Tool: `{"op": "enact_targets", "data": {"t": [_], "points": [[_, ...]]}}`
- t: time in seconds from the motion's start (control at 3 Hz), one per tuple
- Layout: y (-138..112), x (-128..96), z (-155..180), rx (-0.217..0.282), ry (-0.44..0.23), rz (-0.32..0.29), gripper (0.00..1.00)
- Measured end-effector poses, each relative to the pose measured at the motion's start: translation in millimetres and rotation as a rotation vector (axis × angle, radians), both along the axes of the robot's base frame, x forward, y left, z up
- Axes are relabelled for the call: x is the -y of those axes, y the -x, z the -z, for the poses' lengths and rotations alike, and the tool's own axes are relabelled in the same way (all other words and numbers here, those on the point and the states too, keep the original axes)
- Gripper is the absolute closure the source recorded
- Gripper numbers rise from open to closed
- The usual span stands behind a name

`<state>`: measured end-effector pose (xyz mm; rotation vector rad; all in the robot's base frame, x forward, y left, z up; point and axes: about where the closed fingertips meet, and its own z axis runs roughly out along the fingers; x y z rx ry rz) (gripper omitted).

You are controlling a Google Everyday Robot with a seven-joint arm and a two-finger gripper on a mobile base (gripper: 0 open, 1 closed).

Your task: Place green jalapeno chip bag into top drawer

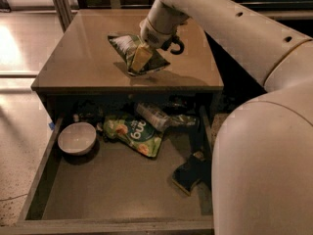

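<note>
White robot arm (259, 146): the right side of the view is filled by the bulky, jointed white arm, and the drawer's right part is overhung by it. A carry on that side could be blocked, or the load brushed off against the arm's own links.
Top drawer (112, 195): the wide, shallow grey-green tray is seen open below the table's front edge. Bare floor is offered across its front and middle, while the back strip is crowded. If the load were released too early, the front lip or the floor outside the left wall could be struck instead.
Table (73, 67): the flat tan-brown top is bare to the left and in front of the load. Its front edge must be cleared before any descent, or a hanging corner could be snagged.
Green jalapeno chip bag (123, 45): the crumpled dark green foil bag is held tilted over the middle-front of the table. The slick foil could be lost from a narrow pinch.
Light-green bag (133, 133): a pouch with white letters, lying at the drawer's back middle. It could be covered by a drop.
White bowl (77, 138): a round bowl in the back-left corner. It could be knocked.
Dark flat object (188, 176): its nature cannot be told. The room at the right is narrowed by it.
Gripper (141, 58): it is placed over the table's middle-front, and the fingers are judged closed on the bag's middle.
</note>
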<state>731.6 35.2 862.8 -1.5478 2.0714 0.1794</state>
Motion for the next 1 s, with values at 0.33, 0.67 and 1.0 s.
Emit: {"op": "enact_targets", "data": {"t": [0.33, 0.67, 1.0], "points": [[24.9, 22.9, 26.0, -0.018, -0.04, 0.009, 1.0], [28.4, 29.9, 36.1, -0.034, -0.033, 0.017, 1.0], [21.5, 23.2, 31.8, -0.046, -0.043, -0.001, 1.0]]}}
